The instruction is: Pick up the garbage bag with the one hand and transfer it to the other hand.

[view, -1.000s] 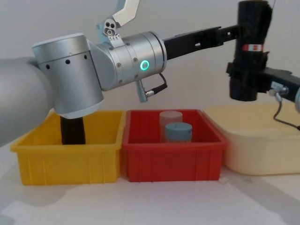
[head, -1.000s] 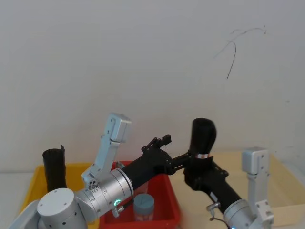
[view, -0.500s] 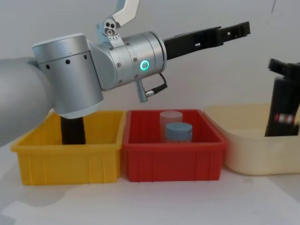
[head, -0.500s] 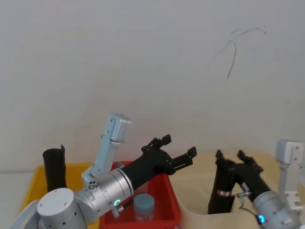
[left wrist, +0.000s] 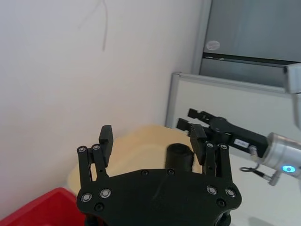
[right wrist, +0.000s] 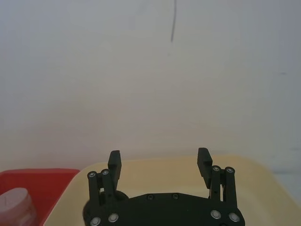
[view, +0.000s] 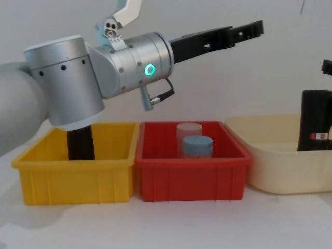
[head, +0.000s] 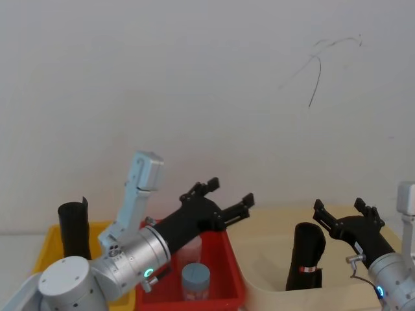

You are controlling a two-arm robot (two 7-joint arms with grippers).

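While bag (head: 306, 262) stands upright in cream tub (head: 264, 254), just below right claw (head: 338, 210), that claw gapes wide, empty, clear of bag. Left claw (head: 228, 192) wide too, empty, above red bin (head: 235, 272); bag well off to its right.

Nothing legible; the band (head: 310, 269) on the garbage bag (head: 306, 249) perhaps carries print, too small to read.

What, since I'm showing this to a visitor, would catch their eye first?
The silver left arm looms at the left, its open left claw raised high, holding nothing. At the right, the garbage bag stands in the cream tub, the open right claw near its top, not touching.
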